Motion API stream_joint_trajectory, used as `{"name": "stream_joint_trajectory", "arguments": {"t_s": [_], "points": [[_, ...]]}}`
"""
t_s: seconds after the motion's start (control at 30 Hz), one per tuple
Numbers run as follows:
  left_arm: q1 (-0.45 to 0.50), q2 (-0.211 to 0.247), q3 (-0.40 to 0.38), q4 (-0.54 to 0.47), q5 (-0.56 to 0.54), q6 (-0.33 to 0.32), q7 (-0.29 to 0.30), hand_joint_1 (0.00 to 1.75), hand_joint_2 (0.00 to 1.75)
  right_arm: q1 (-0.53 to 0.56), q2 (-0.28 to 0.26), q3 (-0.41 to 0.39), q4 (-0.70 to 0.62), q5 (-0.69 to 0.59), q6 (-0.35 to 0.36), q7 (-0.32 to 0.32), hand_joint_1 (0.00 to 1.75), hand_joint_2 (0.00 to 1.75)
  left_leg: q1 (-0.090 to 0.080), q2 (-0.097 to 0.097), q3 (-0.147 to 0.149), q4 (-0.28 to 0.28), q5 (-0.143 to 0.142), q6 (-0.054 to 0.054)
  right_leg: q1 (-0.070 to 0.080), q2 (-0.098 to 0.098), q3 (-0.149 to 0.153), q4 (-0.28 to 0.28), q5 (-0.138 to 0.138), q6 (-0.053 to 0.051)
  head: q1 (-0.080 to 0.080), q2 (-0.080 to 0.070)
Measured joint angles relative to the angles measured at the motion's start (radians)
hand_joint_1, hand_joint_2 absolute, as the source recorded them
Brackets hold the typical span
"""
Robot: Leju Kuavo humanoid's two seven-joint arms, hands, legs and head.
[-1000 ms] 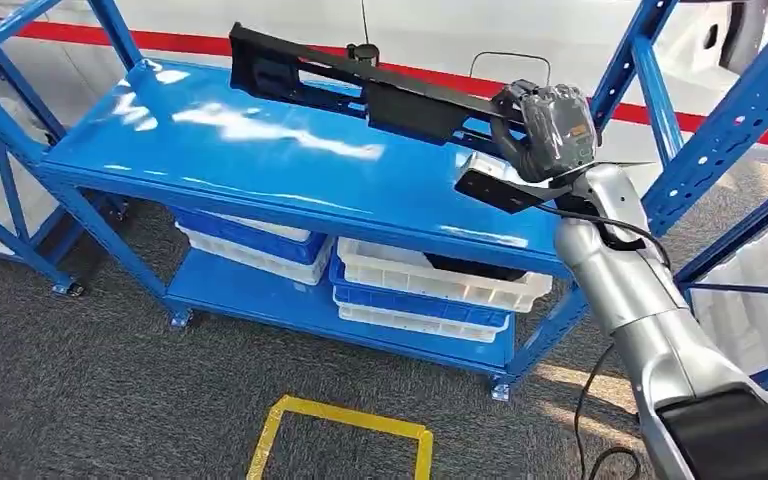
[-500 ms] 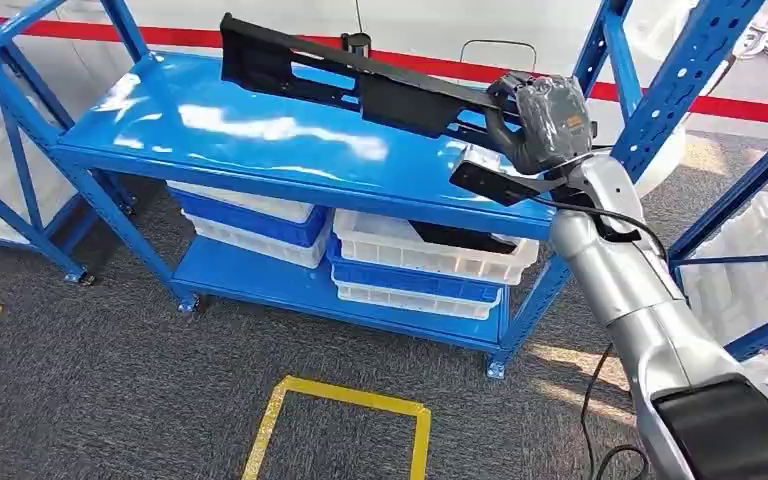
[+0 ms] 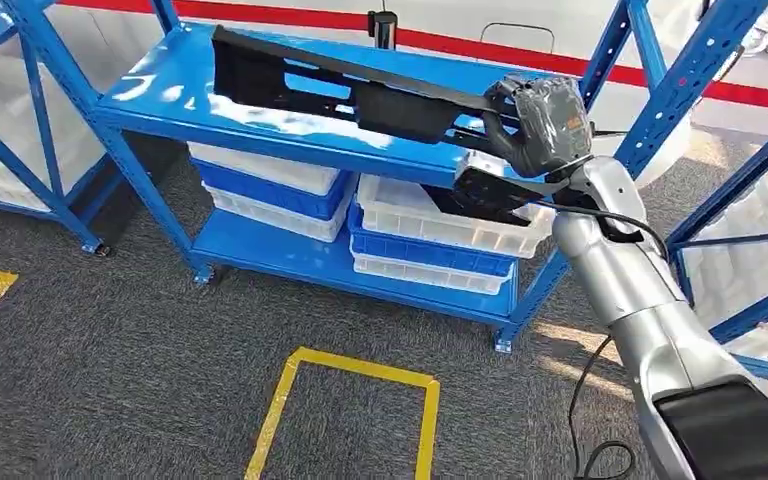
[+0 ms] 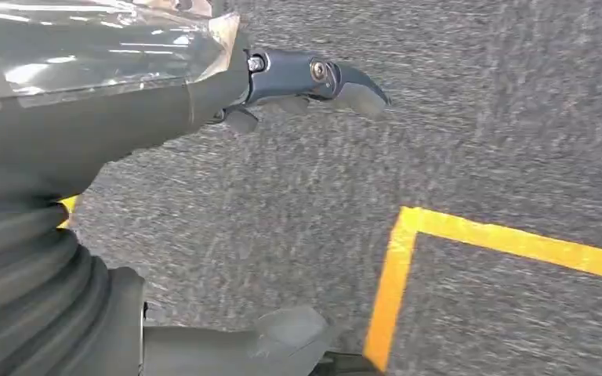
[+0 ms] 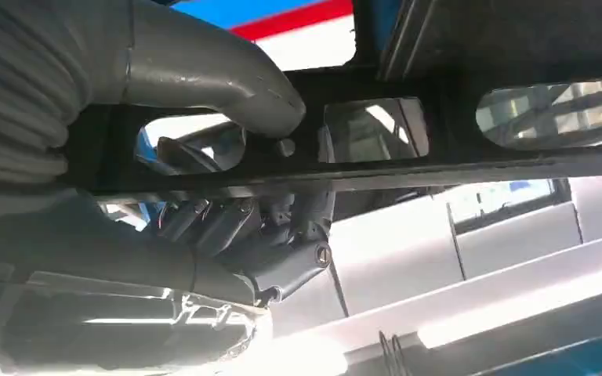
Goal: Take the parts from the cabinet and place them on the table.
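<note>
Part lengthwise over shelf, R hand gripping

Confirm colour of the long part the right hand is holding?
Black. The long part in the right hand shows best in the head view.

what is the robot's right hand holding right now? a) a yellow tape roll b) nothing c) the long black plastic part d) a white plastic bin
c: the right hand grips one end of the long black plastic part, which stretches out over the blue metal shelf top.
</note>
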Motion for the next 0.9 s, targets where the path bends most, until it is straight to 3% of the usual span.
{"name": "stream_joint_trajectory", "arguments": {"t_s": [0.03, 0.07, 0.13, 0.17, 0.2, 0.27, 0.3, 0.33, 0.37, 0.4, 0.43, 0.47, 0.5, 0.53, 0.57, 0.6, 0.67, 0.7, 0.73, 0.77, 0.83, 0.87, 0.9], "points": [[0.0, -0.001, 0.0, 0.0, -0.001, -0.002, 0.0, 0.0, 1.75, 0.0, 0.0, 0.0, -0.012, -0.013, 0.014, -0.012, 1.75, 1.75, -0.001, 0.0, -0.009, 0.002, 0.01, -0.005, 0.004, 0.001, 0.065, -0.09, -0.03, -0.016, -0.001, 0.0], [0.0, -0.002, 0.0, 0.0, -0.002, -0.003, -0.002, 0.0, 1.75, 0.003, 0.0, -0.002, -0.029, -0.032, 0.032, -0.026, 1.75, 1.75, -0.004, 0.002, -0.015, 0.004, 0.023, -0.013, 0.016, 0.002, 0.104, -0.175, -0.056, -0.026, -0.003, 0.0], [0.001, -0.002, 0.0, 0.0, -0.002, -0.005, -0.003, 0.0, 1.75, 0.012, -0.003, -0.008, -0.044, -0.055, 0.046, -0.043, 1.75, 1.75, -0.002, 0.002, -0.015, -0.005, 0.042, -0.02, 0.015, 0.004, 0.085, -0.163, -0.044, -0.029, -0.003, 0.0], [0.001, -0.002, 0.0, 0.0, -0.002, -0.005, -0.003, 0.0, 1.75, 0.02, -0.004, -0.008, -0.053, -0.056, 0.051, -0.046, 1.75, 1.75, -0.002, 0.0, -0.015, -0.008, 0.052, -0.028, 0.016, 0.003, 0.079, -0.162, -0.036, -0.036, -0.005, 0.0], [0.004, 0.003, 0.0, 0.0, -0.003, -0.005, -0.003, 0.0, 1.75, 0.025, -0.004, -0.008, -0.058, -0.056, 0.052, -0.049, 1.75, 1.75, 0.003, -0.004, -0.027, -0.006, 0.049, -0.032, -0.012, -0.001, 0.079, -0.167, -0.02, -0.049, -0.003, 0.0], [0.006, 0.002, 0.0, 0.0, -0.007, -0.006, -0.005, 0.0, 1.75, 0.034, -0.005, -0.008, -0.072, -0.052, 0.052, -0.049, 1.75, 1.75, 0.006, -0.004, -0.054, 0.077, -0.081, -0.047, -0.006, -0.004, 0.056, -0.165, 0.008, -0.067, -0.01, 0.0], [0.007, 0.002, 0.0, 0.0, -0.011, -0.01, -0.005, 0.0, 1.75, 0.039, -0.008, -0.009, -0.081, -0.045, 0.05, -0.049, 1.75, 1.75, 0.011, -0.003, -0.071, 0.157, -0.147, -0.055, -0.005, -0.004, 0.041, -0.165, 0.021, -0.067, -0.01, 0.0], [0.007, 0.003, 0.0, 0.0, -0.013, -0.012, -0.005, 0.0, 1.75, 0.044, -0.01, -0.009, -0.085, -0.042, 0.048, -0.048, 1.75, 1.75, 0.014, -0.003, -0.086, 0.236, -0.187, -0.062, -0.005, -0.004, 0.027, -0.164, 0.032, -0.066, -0.01, 0.0], [0.006, 0.005, 0.0, 0.0, -0.016, -0.013, -0.005, 0.0, 1.75, 0.051, -0.011, -0.009, -0.089, -0.039, 0.043, -0.046, 1.75, 1.75, 0.018, -0.002, -0.094, 0.304, -0.196, -0.068, -0.005, -0.005, 0.012, -0.163, 0.044, -0.063, -0.01, 0.0], [0.006, 0.006, 0.0, 0.0, -0.022, -0.014, -0.005, 0.0, 1.75, 0.061, -0.013, -0.01, -0.095, -0.038, 0.04, -0.042, 1.75, 1.75, 0.025, -0.002, -0.084, 0.334, -0.173, -0.073, -0.006, -0.005, -0.003, -0.162, 0.056, -0.059, -0.011, 0.0], [0.005, 0.008, 0.0, 0.0, -0.024, -0.014, -0.005, 0.0, 1.75, 0.071, -0.015, -0.011, -0.104, -0.037, 0.04, -0.037, 1.75, 1.75, 0.031, -0.001, -0.057, 0.321, -0.137, -0.077, -0.007, -0.005, -0.017, -0.159, 0.066, -0.055, -0.01, 0.0], [0.003, 0.009, 0.0, 0.0, -0.027, -0.016, -0.003, 0.0, 1.75, 0.079, -0.019, -0.013, -0.111, -0.036, 0.04, -0.034, 1.75, 1.75, 0.036, -0.001, -0.014, 0.277, -0.105, -0.082, -0.009, -0.005, -0.031, -0.155, 0.073, -0.049, -0.011, 0.0], [0.0, 0.011, -0.001, 0.0, -0.033, -0.018, -0.001, 0.0, 1.75, 0.084, -0.022, -0.016, -0.12, -0.035, 0.04, -0.031, 1.75, 1.75, 0.041, -0.001, 0.049, 0.202, -0.094, -0.085, -0.011, -0.005, -0.044, -0.148, 0.08, -0.041, -0.011, 0.0], [-0.005, 0.01, -0.001, -0.001, -0.035, -0.018, 0.0, 0.0, 1.75, 0.086, -0.026, -0.018, -0.131, -0.033, 0.04, -0.03, 1.75, 1.75, 0.046, -0.001, 0.12, 0.117, -0.12, -0.088, -0.009, -0.005, -0.051, -0.139, 0.084, -0.035, -0.012, 0.0], [-0.009, 0.011, -0.002, -0.002, -0.036, -0.019, 0.0, 0.0, 1.75, 0.087, -0.032, -0.022, -0.143, -0.03, 0.039, -0.027, 1.75, 1.75, 0.039, -0.004, 0.168, 0.037, -0.151, -0.085, -0.006, -0.006, -0.065, -0.129, 0.088, -0.028, -0.011, 0.0], [-0.015, 0.012, -0.001, -0.002, -0.037, -0.02, 0.0, 0.0, 1.75, 0.089, -0.034, -0.025, -0.152, -0.028, 0.036, -0.027, 1.75, 1.75, 0.035, -0.008, 0.167, 0.024, -0.162, -0.073, -0.005, -0.009, -0.07, -0.129, 0.097, -0.016, -0.008, 0.0], [-0.017, 0.015, -0.001, -0.002, -0.038, -0.02, 0.0, 0.0, 1.75, 0.1, -0.037, -0.027, -0.161, -0.02, 0.032, -0.024, 1.75, 1.75, 0.02, -0.007, 0.15, 0.025, -0.149, -0.051, -0.007, -0.01, -0.078, -0.135, 0.119, 0.002, -0.006, 0.0], [-0.017, 0.015, -0.001, -0.002, -0.038, -0.02, 0.0, 0.0, 1.75, 0.112, -0.041, -0.029, -0.163, -0.014, 0.031, -0.021, 1.75, 1.75, 0.02, -0.003, 0.143, 0.015, -0.133, -0.029, -0.001, -0.01, -0.087, -0.136, 0.125, 0.011, -0.008, 0.0], [-0.019, 0.015, -0.001, -0.002, -0.038, -0.02, -0.001, 0.0, 1.75, 0.123, -0.042, -0.029, -0.166, -0.011, 0.031, -0.018, 1.75, 1.75, 0.019, 0.002, 0.131, 0.014, -0.119, -0.015, -0.012, -0.007, -0.102, -0.113, 0.091, 0.001, -0.01, 0.0], [-0.021, 0.017, -0.001, -0.002, -0.037, -0.02, -0.001, 0.0, 1.75, 0.131, -0.045, -0.03, -0.17, -0.006, 0.03, -0.016, 1.75, 1.75, 0.018, 0.002, 0.113, 0.014, -0.106, 0.0, -0.01, -0.006, -0.131, -0.061, 0.034, -0.015, -0.003, 0.0], [-0.025, 0.02, -0.001, -0.003, -0.037, -0.02, -0.001, 0.0, 1.75, 0.136, -0.046, -0.032, -0.174, 0.005, 0.03, -0.01, 1.75, 1.75, 0.014, 0.002, 0.079, 0.015, -0.078, 0.005, -0.011, -0.004, -0.17, 0.089, -0.067, -0.03, -0.001, 0.0], [-0.027, 0.021, -0.001, -0.004, -0.037, -0.02, -0.001, 0.0, 1.75, 0.136, -0.045, -0.032, -0.174, 0.008, 0.031, -0.008, 1.75, 1.75, 0.011, 0.002, 0.062, 0.015, -0.065, 0.006, -0.01, -0.003, -0.18, 0.152, -0.086, -0.024, 0.0, 0.0], [-0.03, 0.02, -0.001, -0.004, -0.037, -0.021, -0.001, 0.0, 1.75, 0.137, -0.046, -0.033, -0.174, 0.013, 0.031, -0.006, 1.75, 1.75, 0.009, 0.002, 0.043, 0.015, -0.049, 0.005, -0.008, 0.0, -0.173, 0.187, -0.076, -0.013, 0.0, 0.0]]}}
